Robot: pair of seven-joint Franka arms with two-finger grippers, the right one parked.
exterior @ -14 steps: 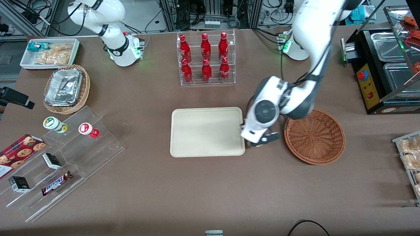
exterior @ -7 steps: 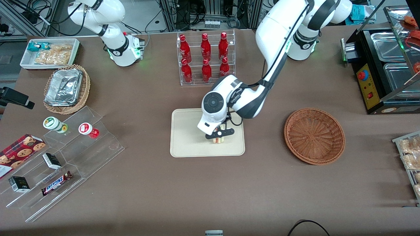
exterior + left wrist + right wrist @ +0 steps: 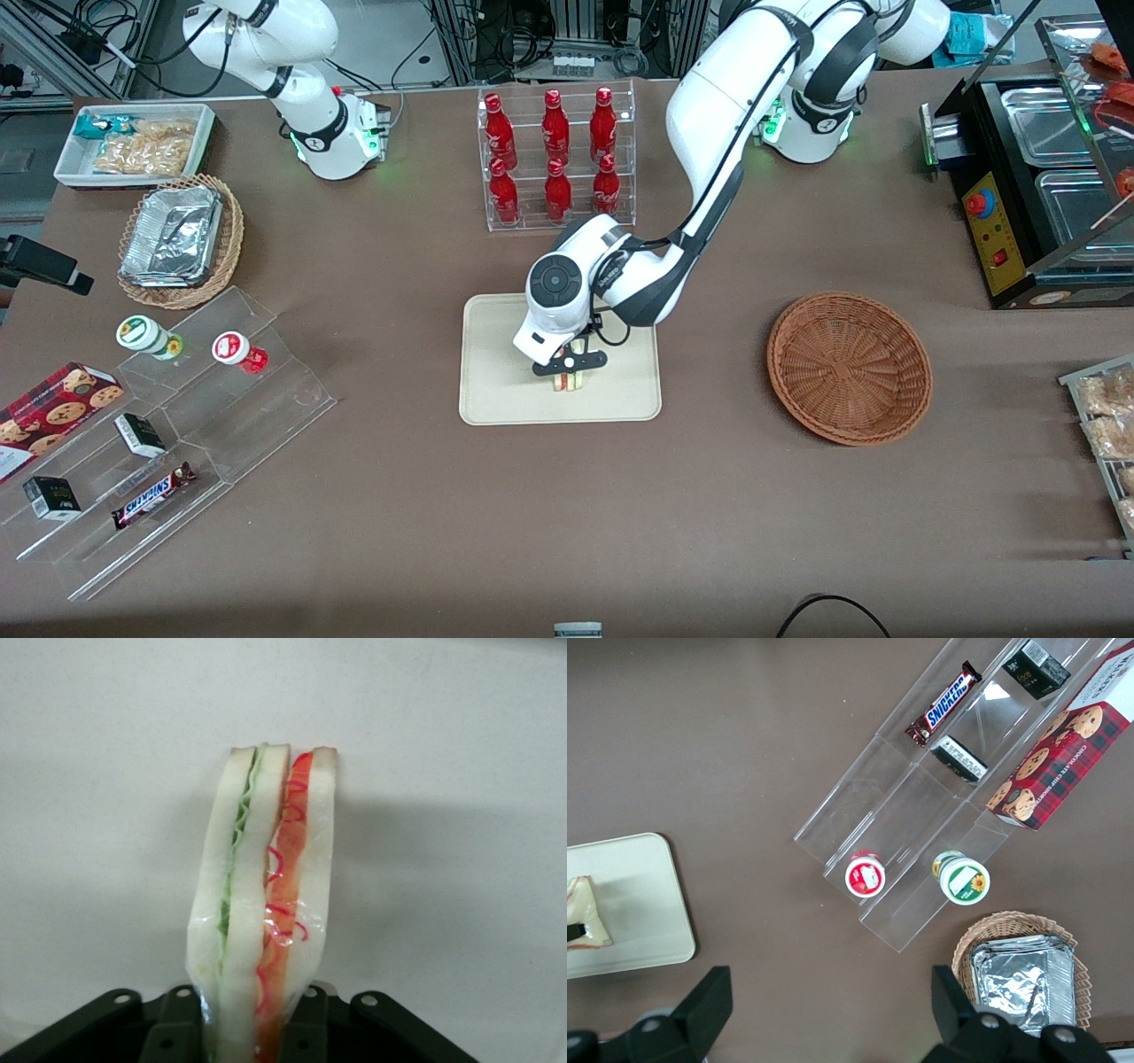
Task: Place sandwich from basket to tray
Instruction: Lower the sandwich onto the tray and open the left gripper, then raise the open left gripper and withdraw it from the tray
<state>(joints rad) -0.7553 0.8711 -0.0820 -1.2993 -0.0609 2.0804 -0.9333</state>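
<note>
The sandwich [image 3: 569, 379], a white bread wedge with red and green filling, is held over the cream-beige tray [image 3: 496, 390], low above or on its surface. My left gripper [image 3: 570, 363] is shut on the sandwich. In the left wrist view the sandwich [image 3: 266, 895] stands on edge between the fingers against the pale tray [image 3: 461, 815]. The sandwich also shows on the tray in the right wrist view [image 3: 586, 914]. The reddish-brown wicker basket [image 3: 849, 368] lies beside the tray, toward the working arm's end, with nothing in it.
A clear rack of red bottles [image 3: 555, 159] stands farther from the camera than the tray. Toward the parked arm's end are a tan wicker basket with foil containers [image 3: 180, 237], a white snack bin [image 3: 137, 144] and clear stepped shelves with snacks [image 3: 177, 425].
My gripper carried the sandwich from between the basket and the tray's edge to over the tray, then shifted a little toward the parked arm's end and lower.
</note>
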